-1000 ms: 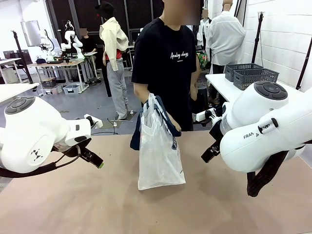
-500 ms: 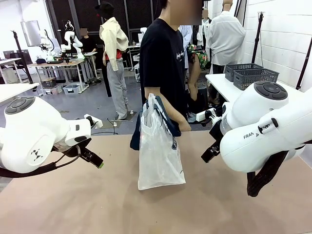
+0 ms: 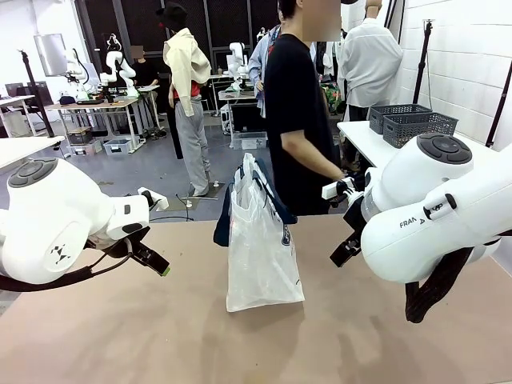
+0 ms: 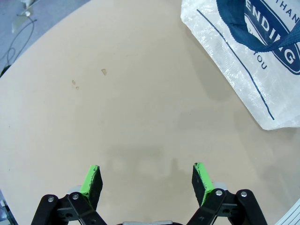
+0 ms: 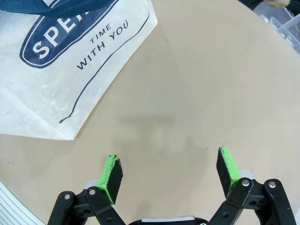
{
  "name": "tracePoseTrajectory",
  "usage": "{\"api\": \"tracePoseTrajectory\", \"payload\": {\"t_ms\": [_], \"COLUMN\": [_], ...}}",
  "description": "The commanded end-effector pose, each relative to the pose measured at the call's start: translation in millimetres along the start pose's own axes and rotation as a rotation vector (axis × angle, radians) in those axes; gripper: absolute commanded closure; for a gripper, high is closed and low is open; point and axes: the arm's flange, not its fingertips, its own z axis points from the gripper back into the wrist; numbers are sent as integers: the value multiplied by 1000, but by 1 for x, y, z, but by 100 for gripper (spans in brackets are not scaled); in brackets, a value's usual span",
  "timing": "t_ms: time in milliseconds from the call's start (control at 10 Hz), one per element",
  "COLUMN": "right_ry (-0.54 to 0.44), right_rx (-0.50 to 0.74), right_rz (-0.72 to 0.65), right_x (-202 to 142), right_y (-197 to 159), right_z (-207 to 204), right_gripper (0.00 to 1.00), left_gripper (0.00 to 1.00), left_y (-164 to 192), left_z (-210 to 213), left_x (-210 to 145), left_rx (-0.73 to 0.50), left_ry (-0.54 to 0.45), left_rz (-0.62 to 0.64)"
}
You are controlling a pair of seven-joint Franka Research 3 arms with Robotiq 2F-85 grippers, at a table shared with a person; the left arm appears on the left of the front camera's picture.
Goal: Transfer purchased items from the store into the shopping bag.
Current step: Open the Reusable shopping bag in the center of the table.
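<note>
Tan bench (image 3: 160,336): the shopping bag (image 3: 260,256) stands upright at its middle, between our two arms, so we judge either can reach it. Left fingers (image 4: 93,183) and right fingers (image 5: 112,174) hover low over bare bench, spread wide, clamping nothing. We judge we are waiting on goods from the person (image 3: 300,120), side-on at the far edge.

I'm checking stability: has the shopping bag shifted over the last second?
No. The shopping bag stands in the same spot, around the middle of the table.

Lab or workshop, by my read. Tan bench (image 3: 160,336) near me. Far left, work tables (image 3: 96,104) cluttered with gear, bins (image 3: 120,146) beneath. Loose cable (image 3: 180,210) on grey floor (image 3: 152,172). Stand (image 3: 423,56) by white brick wall (image 3: 464,64). Lattice baskets (image 3: 412,120) far right.
</note>
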Motion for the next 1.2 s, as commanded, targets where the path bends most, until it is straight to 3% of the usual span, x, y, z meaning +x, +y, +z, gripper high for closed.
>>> {"api": "tracePoseTrajectory", "payload": {"t_ms": [0,1100], "right_ry": [0,0], "right_rx": [0,0], "right_rz": [0,0], "right_x": [0,0], "right_y": [0,0], "right_z": [0,0], "right_gripper": [0,0], "left_gripper": [0,0], "left_y": [1,1], "left_z": [0,0], "left_x": [-1,-1], "left_rx": [0,0], "left_ry": [0,0], "left_rz": [3,3]}}
